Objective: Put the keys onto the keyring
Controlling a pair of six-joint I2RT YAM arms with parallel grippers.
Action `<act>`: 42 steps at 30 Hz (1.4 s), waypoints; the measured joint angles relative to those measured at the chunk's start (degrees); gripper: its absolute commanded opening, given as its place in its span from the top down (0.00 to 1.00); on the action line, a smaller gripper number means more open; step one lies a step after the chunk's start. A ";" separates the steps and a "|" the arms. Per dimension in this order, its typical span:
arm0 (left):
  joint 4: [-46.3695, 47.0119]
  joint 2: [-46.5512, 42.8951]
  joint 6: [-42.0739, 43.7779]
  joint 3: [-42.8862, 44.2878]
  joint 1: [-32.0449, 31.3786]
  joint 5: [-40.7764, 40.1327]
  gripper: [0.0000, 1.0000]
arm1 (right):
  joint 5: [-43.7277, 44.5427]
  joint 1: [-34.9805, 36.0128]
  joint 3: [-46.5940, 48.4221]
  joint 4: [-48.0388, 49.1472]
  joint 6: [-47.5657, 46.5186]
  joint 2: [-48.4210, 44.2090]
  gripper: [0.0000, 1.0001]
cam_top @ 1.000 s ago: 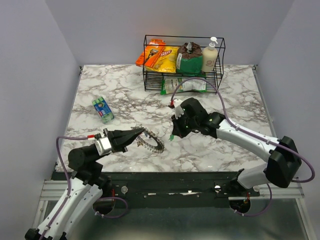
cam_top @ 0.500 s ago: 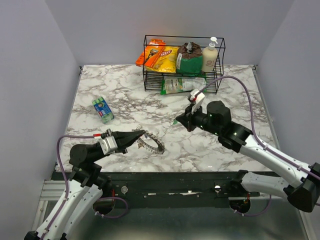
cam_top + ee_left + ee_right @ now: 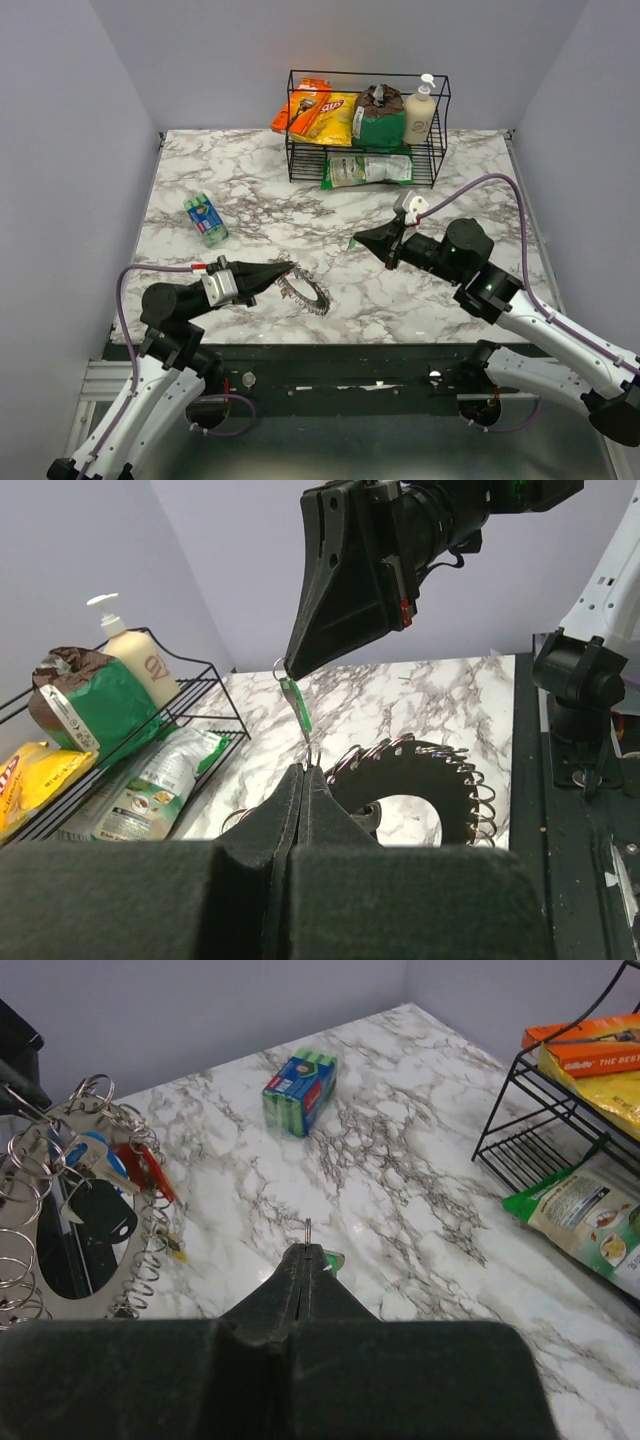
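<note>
My left gripper (image 3: 287, 268) is shut on a small loop of the keyring (image 3: 305, 292), a silvery coil held well above the marble near the front edge. In the right wrist view the keyring (image 3: 30, 1260) carries a blue key (image 3: 95, 1155), a red key (image 3: 150, 1165) and a black key (image 3: 100, 1215). My right gripper (image 3: 357, 243) is shut on the ring of a green key (image 3: 297, 702), which dangles from its tip. In the left wrist view that key hangs right above my left gripper (image 3: 305, 770) and the keyring's coil (image 3: 478, 792).
A black wire rack (image 3: 368, 125) at the back holds chip bags, a coffee bag and a soap bottle, with a green-white packet (image 3: 367, 170) under it. A pack of sponges (image 3: 206, 219) lies at the left. The table's front edge is close in front of the keyring.
My right arm has lifted higher with the green key and turned, its tip now pointing left. The left gripper and keyring barely moved.
</note>
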 measured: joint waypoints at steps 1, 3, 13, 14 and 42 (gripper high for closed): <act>0.72 0.11 -0.57 -0.02 0.00 0.00 1.00 | -0.63 0.00 0.00 0.13 -0.35 0.00 1.00; 3.26 0.24 -2.19 -0.44 0.00 -0.07 1.00 | -1.95 0.00 0.00 0.20 -0.98 0.07 1.00; 28.92 6.64 -15.65 -9.27 0.00 -2.58 1.00 | -6.16 0.00 0.55 0.57 -4.07 0.17 1.00; 32.30 8.20 -17.40 -9.79 0.00 -2.78 1.00 | -6.91 -0.02 1.01 0.59 -4.50 0.24 1.00; 55.25 16.24 -31.43 -10.32 -0.35 -3.52 1.00 | -33.75 0.00 18.78 -5.68 -17.49 11.58 1.00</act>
